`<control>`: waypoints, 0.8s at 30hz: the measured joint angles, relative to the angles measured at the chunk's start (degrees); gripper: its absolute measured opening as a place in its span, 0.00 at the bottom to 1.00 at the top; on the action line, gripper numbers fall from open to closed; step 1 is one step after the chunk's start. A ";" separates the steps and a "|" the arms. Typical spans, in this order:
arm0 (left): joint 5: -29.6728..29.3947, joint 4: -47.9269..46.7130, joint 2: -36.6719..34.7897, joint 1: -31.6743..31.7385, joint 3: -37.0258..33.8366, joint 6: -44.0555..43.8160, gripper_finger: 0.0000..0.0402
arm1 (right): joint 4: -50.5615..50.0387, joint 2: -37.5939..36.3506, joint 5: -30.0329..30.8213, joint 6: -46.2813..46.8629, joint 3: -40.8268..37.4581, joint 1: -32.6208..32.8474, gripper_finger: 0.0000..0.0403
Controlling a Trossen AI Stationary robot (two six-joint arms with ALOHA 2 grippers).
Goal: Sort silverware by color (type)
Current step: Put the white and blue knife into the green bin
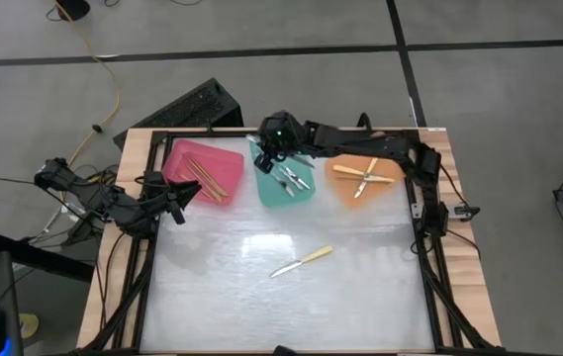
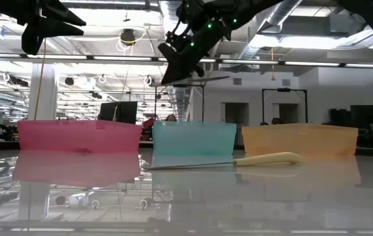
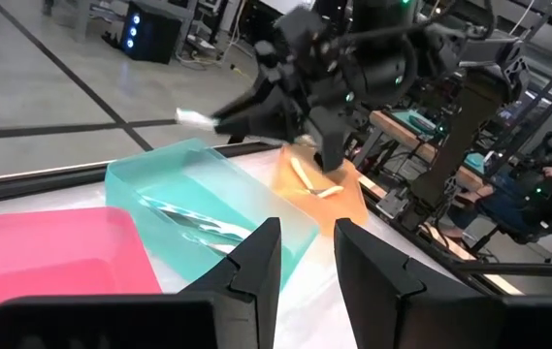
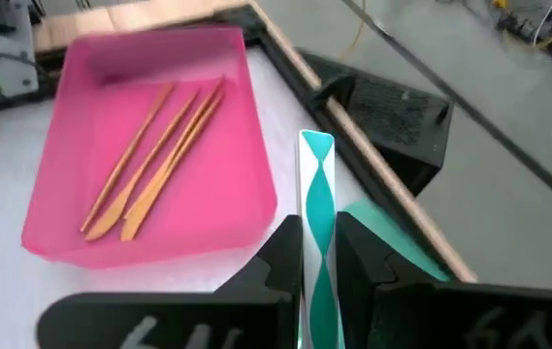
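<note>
Pale-handled utensil (image 2: pixel 238 160) before three trays (image 2: pixel 193 139)

Teal utensil (image 4: pixel 316 223) cut off at frame bottom between right tool (image 4: pixel 316 254) fingers; type unclear.

1. I can read no word, brand or number on any tray, utensil or the tabletop.
2. On my right claw's (image 4: pixel 319 254) housing, close to the wrist camera, pale marks show, but they are cut off by the picture's edge and I cannot read them.
</note>
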 joint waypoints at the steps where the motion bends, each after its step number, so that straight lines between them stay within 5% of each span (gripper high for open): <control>1: 0.00 0.00 0.00 0.00 0.00 0.00 0.21 | -0.43 0.00 -0.03 0.55 -0.40 0.00 0.12; 24: -0.15 0.00 0.01 0.00 0.00 -0.28 0.21 | 17.33 0.07 -2.26 8.53 -20.58 -0.09 0.12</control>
